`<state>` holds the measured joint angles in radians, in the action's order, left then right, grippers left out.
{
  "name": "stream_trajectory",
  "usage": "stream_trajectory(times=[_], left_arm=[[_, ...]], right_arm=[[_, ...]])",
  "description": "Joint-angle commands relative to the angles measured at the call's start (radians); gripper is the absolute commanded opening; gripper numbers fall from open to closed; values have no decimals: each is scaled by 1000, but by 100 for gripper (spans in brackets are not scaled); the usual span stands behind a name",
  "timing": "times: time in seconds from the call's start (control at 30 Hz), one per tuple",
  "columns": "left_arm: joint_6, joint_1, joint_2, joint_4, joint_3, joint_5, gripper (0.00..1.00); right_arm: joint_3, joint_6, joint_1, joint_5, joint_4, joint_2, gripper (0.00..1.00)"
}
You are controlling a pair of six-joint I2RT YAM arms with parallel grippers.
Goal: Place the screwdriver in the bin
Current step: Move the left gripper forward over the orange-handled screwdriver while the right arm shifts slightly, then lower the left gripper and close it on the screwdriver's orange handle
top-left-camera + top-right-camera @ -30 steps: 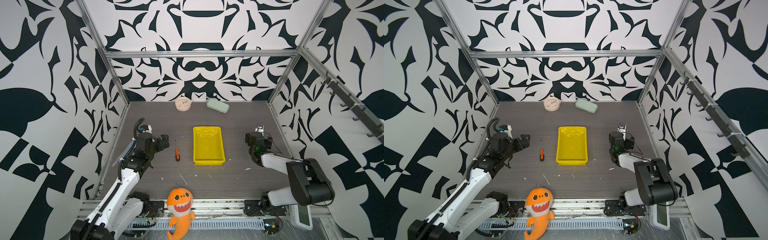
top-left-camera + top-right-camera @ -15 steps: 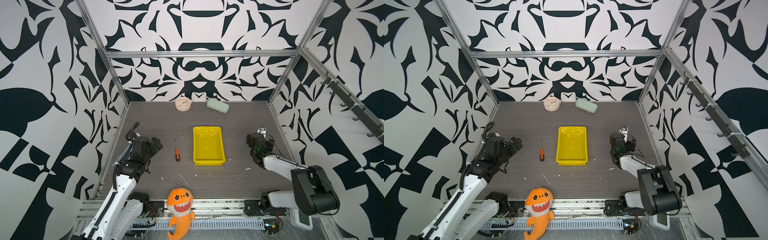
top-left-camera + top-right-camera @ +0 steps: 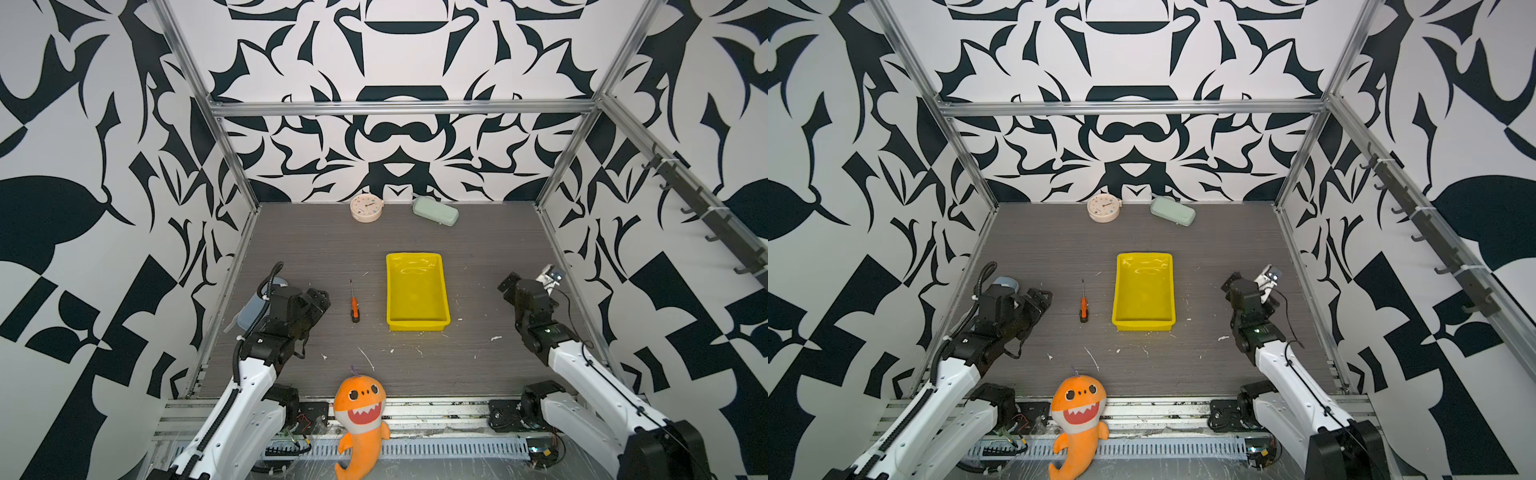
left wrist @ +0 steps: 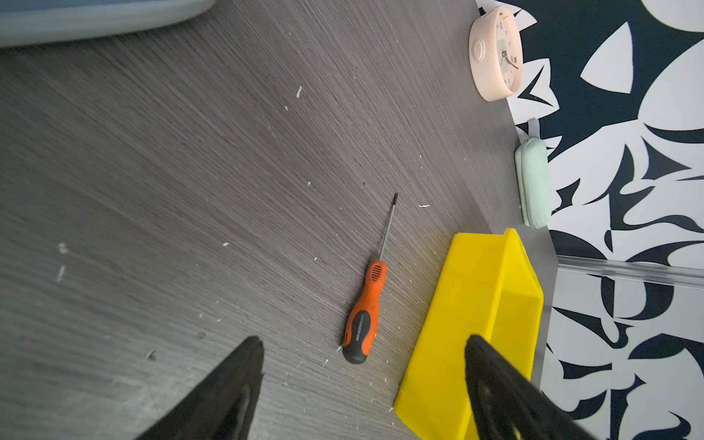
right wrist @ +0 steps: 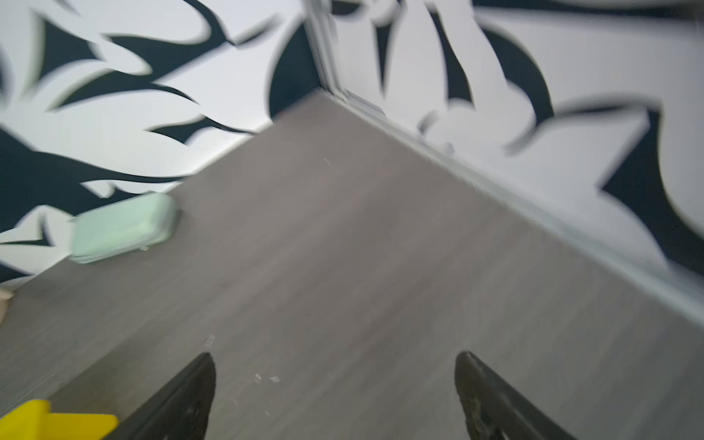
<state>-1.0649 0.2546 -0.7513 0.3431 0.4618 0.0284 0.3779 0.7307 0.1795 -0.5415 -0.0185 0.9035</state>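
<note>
**Top views.** Screwdriver [image 3: 353, 301] lies flat on the tabletop [image 3: 490, 249], just left of the bin [image 3: 417, 323], not touching it. Its long axis runs front to back, parallel to the bin's long side, with the tip toward the back wall and the black butt toward the front. Left fingers [image 3: 321, 300] are near it, level with the handle. Right fingers [image 3: 508, 283] are well apart from it, with the bin between. The left arm is clearly the nearer.

**Left wrist view.** Left fingers [image 4: 236, 384] are wide, with nothing between them. Screwdriver [image 4: 364, 304] lies ahead, butt nearest and about midway between them, shaft pointing away. Bin [image 4: 476, 304] is just beside it.

**Right wrist view.** Blurred. Right fingers [image 5: 186, 400] are wide and empty. Only a corner of the bin [image 5: 42, 421] shows; no screwdriver.

**Against a second back.** Screwdriver and bin are unmoved. The left fingers sit a little nearer the front, and the right elbow has swung outward. Judged as still the reach, with no grasp yet.
</note>
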Motion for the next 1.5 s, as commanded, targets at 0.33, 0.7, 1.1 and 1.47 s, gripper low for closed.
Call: stream_trajectory(times=[0.33,0.7,1.1,1.47], left_arm=[[-61,144,-209,-97,0,41,83],[-22,244,-467,-173,114,89,70],[-9,326,-707,-188,230,135,62],[27,402,-816,-6,322,317,50]], right_arm=[[57,93,-18,165,-63,148,99],[12,75,-18,184,-144,118,99],[18,78,-17,164,-139,142,99],[27,79,-18,145,-110,117,99]])
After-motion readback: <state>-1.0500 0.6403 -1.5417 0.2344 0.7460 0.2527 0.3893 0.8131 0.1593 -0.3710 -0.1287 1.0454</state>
